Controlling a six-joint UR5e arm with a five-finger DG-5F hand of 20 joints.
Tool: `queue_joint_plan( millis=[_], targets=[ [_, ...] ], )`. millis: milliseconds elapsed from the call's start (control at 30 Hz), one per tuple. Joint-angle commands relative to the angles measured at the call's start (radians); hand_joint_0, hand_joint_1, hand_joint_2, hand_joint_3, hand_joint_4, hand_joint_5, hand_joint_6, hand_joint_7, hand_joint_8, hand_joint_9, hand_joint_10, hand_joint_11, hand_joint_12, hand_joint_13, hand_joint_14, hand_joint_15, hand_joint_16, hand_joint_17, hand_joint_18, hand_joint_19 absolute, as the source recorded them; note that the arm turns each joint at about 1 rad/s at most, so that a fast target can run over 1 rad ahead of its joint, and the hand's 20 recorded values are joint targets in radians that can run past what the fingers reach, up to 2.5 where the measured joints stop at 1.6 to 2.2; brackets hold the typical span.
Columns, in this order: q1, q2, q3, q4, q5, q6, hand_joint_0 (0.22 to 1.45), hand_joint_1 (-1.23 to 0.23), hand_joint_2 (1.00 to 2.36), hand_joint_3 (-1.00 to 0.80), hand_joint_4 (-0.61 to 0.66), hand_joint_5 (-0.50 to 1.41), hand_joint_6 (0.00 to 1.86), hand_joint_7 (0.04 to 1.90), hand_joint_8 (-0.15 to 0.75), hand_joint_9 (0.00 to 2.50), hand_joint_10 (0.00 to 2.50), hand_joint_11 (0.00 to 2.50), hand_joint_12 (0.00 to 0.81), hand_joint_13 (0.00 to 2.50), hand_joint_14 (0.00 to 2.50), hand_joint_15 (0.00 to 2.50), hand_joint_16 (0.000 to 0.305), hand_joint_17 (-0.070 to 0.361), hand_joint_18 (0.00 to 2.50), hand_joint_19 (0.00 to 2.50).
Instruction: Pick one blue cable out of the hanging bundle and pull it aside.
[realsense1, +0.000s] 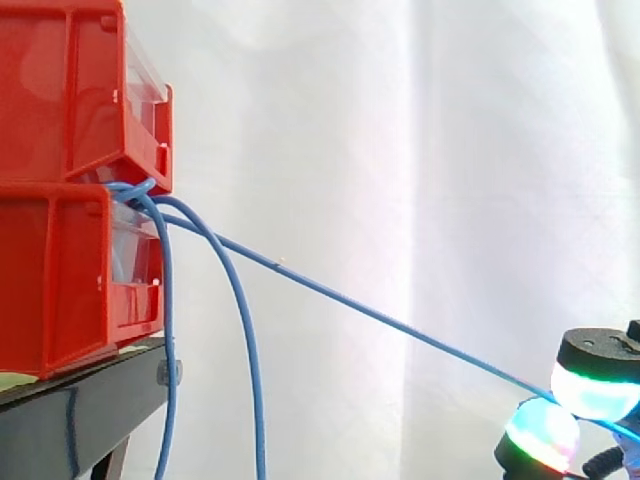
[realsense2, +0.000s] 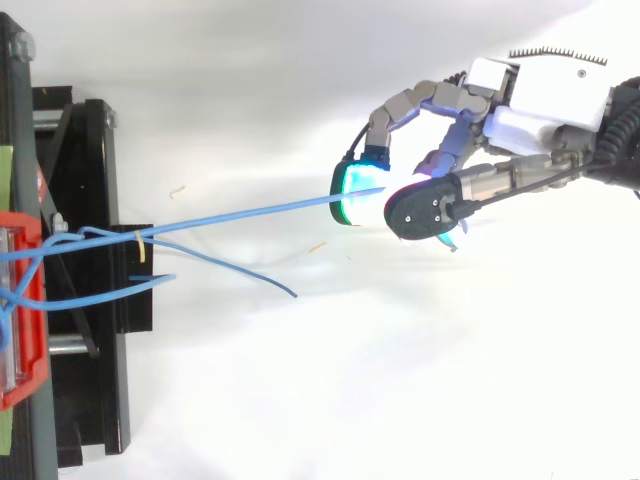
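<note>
Several blue cables come out between two stacked red bins (realsense1: 70, 190). Two of these cables (realsense1: 245, 360) hang down in front of the stand. One blue cable (realsense1: 380, 320) (realsense2: 250, 211) is stretched taut, running away from the bins down to the hand (realsense2: 440, 150). The hand is at the lower right in the side view (realsense1: 590, 400) and at the upper right in the top view. Its curled fingers and thumb pinch the cable between glowing cyan and white fingertips (realsense2: 352, 190). The cable runs on past the grip.
The red bins sit on a black stand (realsense1: 80, 400) (realsense2: 90, 290) at the left. A white curtain (realsense1: 420, 150) hangs behind. Loose blue cable ends (realsense2: 270, 280) trail near the stand in the top view, below the taut cable.
</note>
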Motion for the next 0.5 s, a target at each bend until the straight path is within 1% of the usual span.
queue_joint_plan(
  millis=[0,467],
  targets=[
    [0.000,0.000,0.000,0.000,0.000,0.000,0.62,-0.69,1.01,-0.30,-0.13,-0.05,0.92,0.91,0.234,1.49,0.03,1.08,0.335,1.02,0.02,0.65,0.051,0.114,0.73,0.48],
    [0.000,0.000,0.000,0.000,0.000,0.000,0.62,-0.69,1.01,-0.30,-0.13,-0.05,0.92,0.91,0.228,1.49,0.03,1.08,0.329,1.02,0.02,0.65,0.050,0.113,0.73,0.49]
  ],
)
